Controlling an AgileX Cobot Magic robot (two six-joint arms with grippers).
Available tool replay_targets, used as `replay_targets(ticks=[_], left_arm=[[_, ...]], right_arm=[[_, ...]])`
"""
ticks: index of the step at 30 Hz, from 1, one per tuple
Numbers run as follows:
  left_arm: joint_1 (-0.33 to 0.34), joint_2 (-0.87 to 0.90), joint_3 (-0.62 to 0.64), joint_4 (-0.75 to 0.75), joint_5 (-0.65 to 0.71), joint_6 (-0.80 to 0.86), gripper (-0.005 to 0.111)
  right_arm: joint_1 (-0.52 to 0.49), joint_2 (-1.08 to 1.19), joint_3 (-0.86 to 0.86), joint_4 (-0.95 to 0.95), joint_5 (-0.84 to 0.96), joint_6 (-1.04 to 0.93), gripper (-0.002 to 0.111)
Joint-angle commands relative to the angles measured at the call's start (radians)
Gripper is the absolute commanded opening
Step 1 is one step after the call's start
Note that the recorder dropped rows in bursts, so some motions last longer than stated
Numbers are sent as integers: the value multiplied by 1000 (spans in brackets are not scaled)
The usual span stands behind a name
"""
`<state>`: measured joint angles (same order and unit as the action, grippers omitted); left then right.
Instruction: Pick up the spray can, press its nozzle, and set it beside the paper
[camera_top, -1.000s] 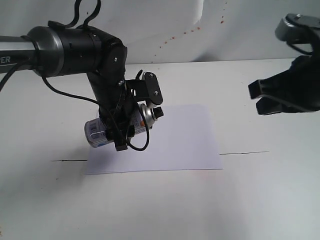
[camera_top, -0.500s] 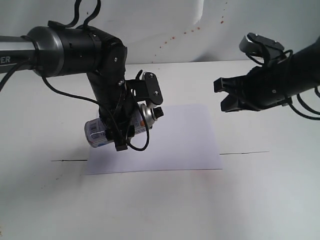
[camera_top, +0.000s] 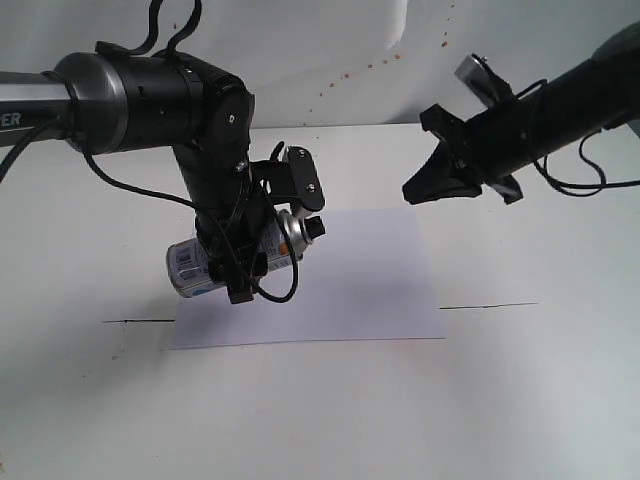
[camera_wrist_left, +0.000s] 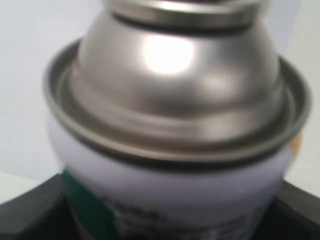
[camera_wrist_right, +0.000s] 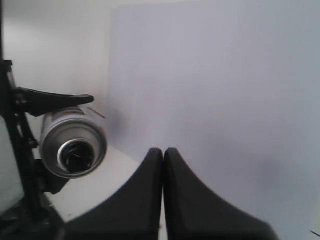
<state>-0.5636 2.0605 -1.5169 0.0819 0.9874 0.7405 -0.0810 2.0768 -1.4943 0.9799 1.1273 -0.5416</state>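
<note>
Over the paper's left edge, I have the spray can lifted clear of the counter, held on its side in the left end effector, which is clamped across the can's body. The left wrist view shows only the silver dome and the top of the label, with dark finger pads at either side, so the hold looks firm. The nozzle points out across the paper towards its far right corner.

Off that far right corner hangs the right end effector, raised off the counter. Its fingers are pressed together with nothing between them, forming a single blunt tip. From its wrist camera I see the can's top almost end-on, the nozzle a small dark ring in the middle of the silver dome — well apart from the closed tip and off to one side of it.

I judge the pick-up done and the pressing step in hand, though no contact has been made. Next I would bring that closed tip across the paper and line it up with the can's axis. The button is far narrower than the can, so a small offset would land on the dome. The push should be gentle while the left arm braces against it — afterwards the can goes down just off the sheet.
</note>
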Motion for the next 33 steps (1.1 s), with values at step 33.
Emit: replay_targets(ticks=[33], left_arm=[[-6, -12, -13, 36, -71, -7, 0]], right_arm=[[113, 106, -9, 242, 94, -158, 0]])
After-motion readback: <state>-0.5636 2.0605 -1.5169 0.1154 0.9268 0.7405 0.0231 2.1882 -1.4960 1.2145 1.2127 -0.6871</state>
